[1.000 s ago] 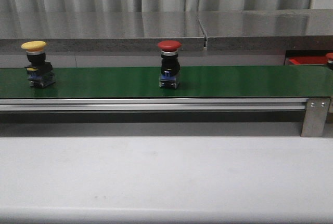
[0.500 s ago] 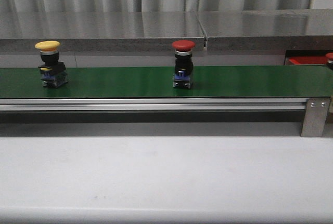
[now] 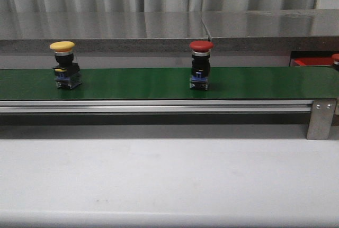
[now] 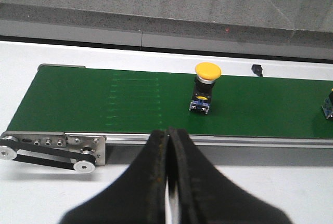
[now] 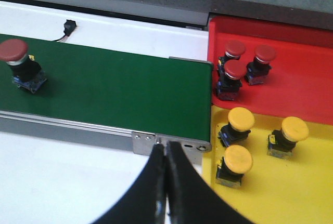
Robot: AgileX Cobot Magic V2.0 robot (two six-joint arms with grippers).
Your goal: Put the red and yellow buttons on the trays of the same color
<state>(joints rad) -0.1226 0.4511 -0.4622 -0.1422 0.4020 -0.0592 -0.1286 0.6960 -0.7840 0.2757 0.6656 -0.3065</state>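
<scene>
A yellow button (image 3: 63,61) (image 4: 207,86) rides the green belt (image 3: 132,82) at the left. A red button (image 3: 201,61) (image 5: 21,63) stands on the belt near its middle. Past the belt's right end sit a red tray (image 5: 296,89) (image 3: 307,62) holding three red buttons (image 5: 234,65) and a yellow tray (image 5: 291,198) holding three yellow buttons (image 5: 237,161). My left gripper (image 4: 168,133) is shut and empty, hanging in front of the belt's rail, short of the yellow button. My right gripper (image 5: 165,148) is shut and empty by the belt's end bracket (image 5: 171,143), beside the yellow tray.
A grey ledge (image 3: 159,32) runs behind the belt. The belt's drive pulleys (image 4: 47,154) sit at its left end. A small black connector (image 4: 256,69) lies on the white table behind the belt. White tabletop (image 3: 169,180) spreads in front of the rail.
Both buttons on the belt have travelled to the right, keeping the same spacing. Neither gripper shows in the earlier frames.
</scene>
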